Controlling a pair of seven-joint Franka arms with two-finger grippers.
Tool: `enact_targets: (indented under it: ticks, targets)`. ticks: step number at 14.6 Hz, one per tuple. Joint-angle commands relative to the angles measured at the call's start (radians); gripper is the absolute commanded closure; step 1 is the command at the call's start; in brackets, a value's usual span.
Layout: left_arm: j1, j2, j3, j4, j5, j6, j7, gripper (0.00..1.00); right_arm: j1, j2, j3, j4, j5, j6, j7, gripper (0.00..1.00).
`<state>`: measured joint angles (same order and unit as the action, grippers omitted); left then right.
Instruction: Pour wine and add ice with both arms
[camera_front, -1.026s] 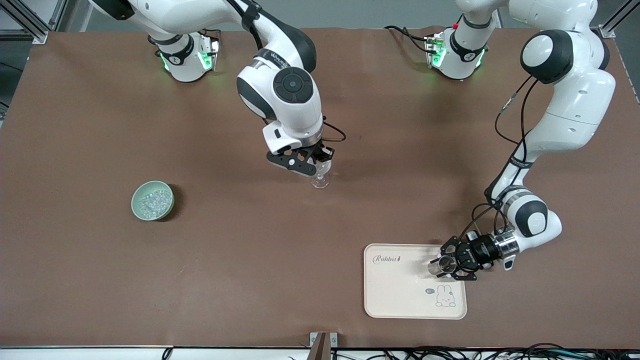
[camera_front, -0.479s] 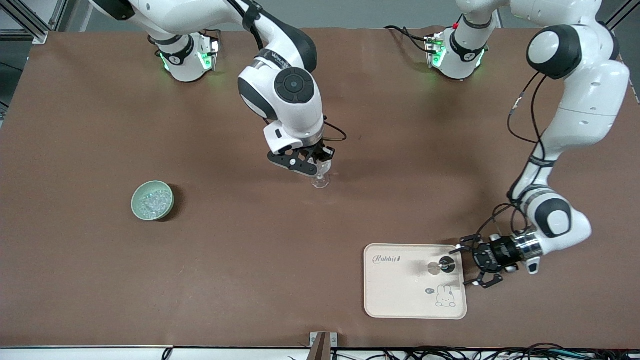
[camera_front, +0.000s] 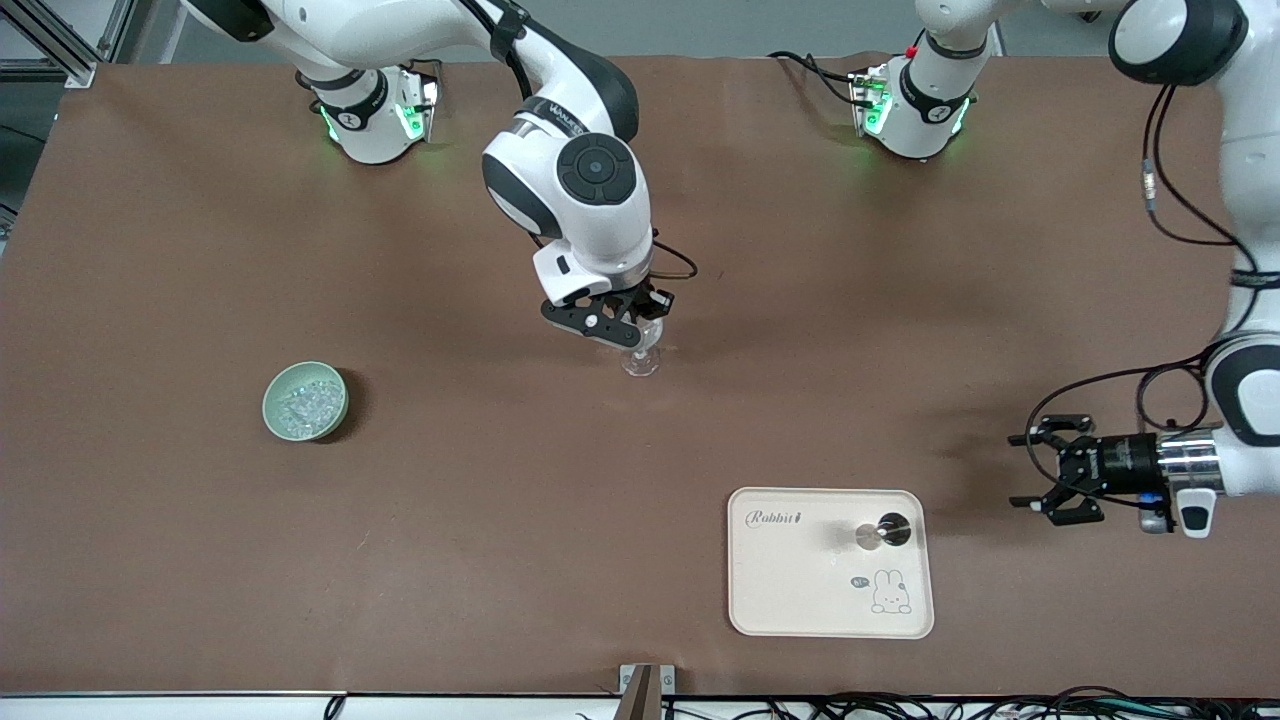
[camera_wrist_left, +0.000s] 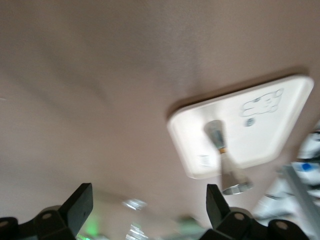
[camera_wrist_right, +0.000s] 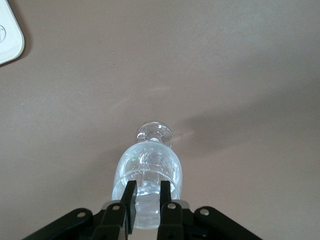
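A clear stemmed glass (camera_front: 640, 362) stands mid-table. My right gripper (camera_front: 636, 326) hangs just over its rim, shut on a clear chunk of ice (camera_wrist_right: 148, 214). The glass (camera_wrist_right: 151, 159) shows right under the gripper (camera_wrist_right: 148, 194) in the right wrist view. More ice (camera_front: 303, 405) lies in a pale green bowl (camera_front: 278, 388) toward the right arm's end. My left gripper (camera_front: 1023, 471) is open and empty, well above the table beside the tray, toward the left arm's end. It also shows open in the left wrist view (camera_wrist_left: 147, 200).
A cream tray (camera_front: 800, 590) with a rabbit print lies near the front edge and shows in the left wrist view (camera_wrist_left: 272, 132). A small dark-topped vessel (camera_front: 884, 532) stands on it, also in the left wrist view (camera_wrist_left: 225, 165). The tray's corner (camera_wrist_right: 7, 35) shows in the right wrist view.
My left gripper let go of the small vessel on the tray and drew back toward the left arm's end. My right gripper has hardly moved over the glass.
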<state>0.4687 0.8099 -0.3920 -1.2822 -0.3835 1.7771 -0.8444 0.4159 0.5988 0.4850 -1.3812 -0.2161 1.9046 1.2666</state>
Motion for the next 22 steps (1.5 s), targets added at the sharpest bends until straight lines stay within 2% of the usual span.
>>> enact_targets:
  ticks: [1,3,4,6,7,8,11,12,14,16,17,20,22]
  targets:
    - [-0.068,-0.133,-0.011,-0.028,0.281,-0.053,0.040,0.00,0.006,0.004,0.001,0.007,-0.006,-0.012,0.011,0.80]
    - [-0.081,-0.204,-0.065,-0.028,0.484,-0.067,0.179,0.00,0.006,0.004,0.001,0.005,-0.006,-0.013,0.011,0.77]
    - [-0.076,-0.244,-0.096,-0.029,0.541,-0.068,0.241,0.00,0.006,0.004,0.001,0.005,-0.006,-0.012,0.011,0.68]
    - [-0.065,-0.302,-0.128,-0.029,0.554,-0.068,0.327,0.00,0.006,0.004,0.001,0.005,-0.006,-0.012,0.011,0.30]
    - [-0.071,-0.334,-0.130,-0.031,0.560,-0.070,0.370,0.00,0.006,0.004,0.001,0.005,-0.006,-0.013,0.011,0.07]
    - [-0.076,-0.366,-0.131,-0.035,0.575,-0.070,0.411,0.00,0.006,0.004,0.001,0.005,-0.006,-0.012,0.008,0.00]
    - [-0.103,-0.464,-0.139,-0.045,0.577,-0.096,0.533,0.00,0.001,-0.004,0.001,0.014,-0.009,-0.013,0.008,0.00]
    - [-0.164,-0.501,-0.092,-0.058,0.574,-0.110,0.565,0.00,-0.008,-0.014,0.000,0.017,-0.014,-0.016,0.005,0.00]
    - [-0.316,-0.610,0.078,-0.126,0.520,-0.145,0.590,0.00,-0.009,-0.063,-0.019,0.024,-0.035,-0.033,0.007,0.00]
    - [-0.479,-0.688,0.265,-0.173,0.425,-0.183,0.614,0.00,-0.048,-0.123,-0.042,0.028,-0.112,-0.033,0.000,0.00]
    - [-0.543,-0.722,0.335,-0.199,0.413,-0.189,0.636,0.00,-0.089,-0.164,-0.039,0.028,-0.147,-0.036,-0.004,0.00]
    - [-0.561,-0.794,0.354,-0.270,0.387,-0.189,0.717,0.00,-0.199,-0.261,-0.039,0.021,-0.158,-0.065,-0.056,0.00]
    - [-0.558,-0.851,0.349,-0.342,0.388,-0.186,0.719,0.00,-0.273,-0.319,-0.039,0.019,-0.158,-0.180,-0.200,0.00]
